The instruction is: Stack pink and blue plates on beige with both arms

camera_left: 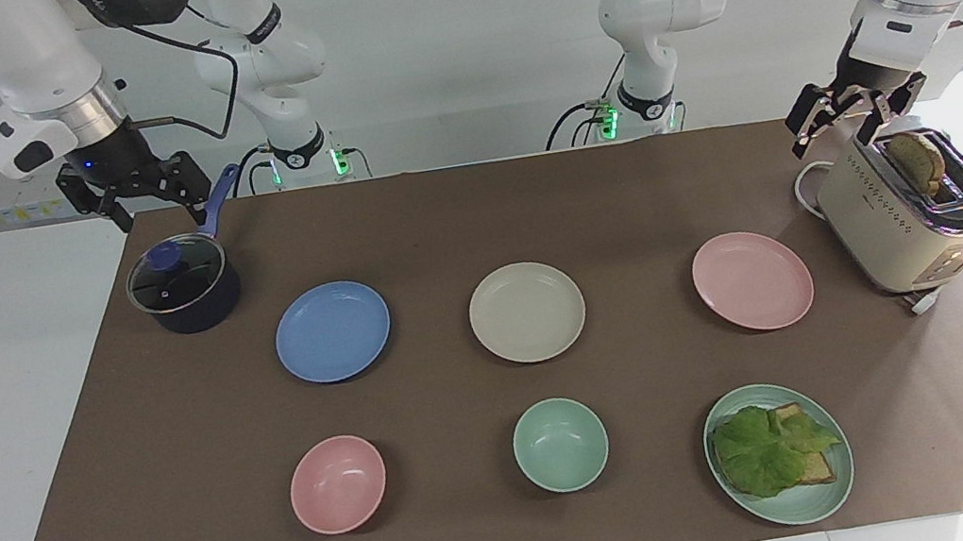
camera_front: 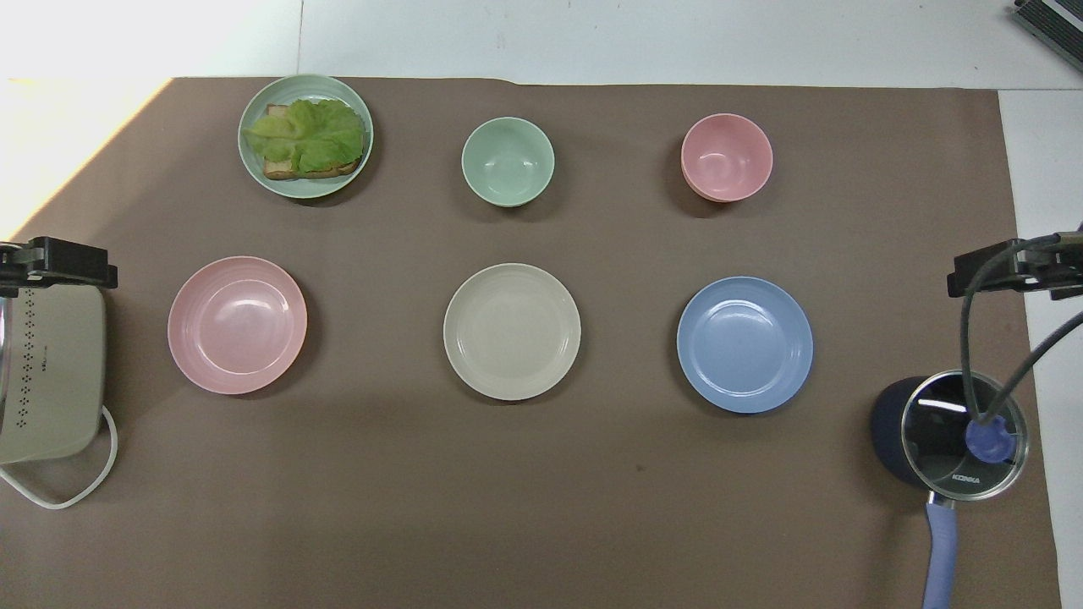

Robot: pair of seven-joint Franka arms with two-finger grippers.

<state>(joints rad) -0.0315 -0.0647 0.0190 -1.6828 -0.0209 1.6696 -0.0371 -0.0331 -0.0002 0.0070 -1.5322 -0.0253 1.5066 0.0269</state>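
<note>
Three equal plates lie in a row across the brown mat. The beige plate (camera_left: 527, 311) (camera_front: 512, 331) is in the middle. The blue plate (camera_left: 333, 331) (camera_front: 744, 344) lies beside it toward the right arm's end. The pink plate (camera_left: 752, 280) (camera_front: 237, 325) lies toward the left arm's end. All three are bare and apart from one another. My right gripper (camera_left: 153, 210) (camera_front: 1007, 269) hangs open and holds nothing, high up near the saucepan. My left gripper (camera_left: 839, 136) (camera_front: 59, 258) hangs open with nothing in it, high up near the toaster's end farthest from the robots.
A dark saucepan (camera_left: 183, 286) with a glass lid stands beside the blue plate. A cream toaster (camera_left: 908, 216) holding a bread slice stands beside the pink plate. Farther from the robots are a pink bowl (camera_left: 338, 484), a green bowl (camera_left: 560, 444) and a mint plate (camera_left: 799, 509) with lettuce and toast.
</note>
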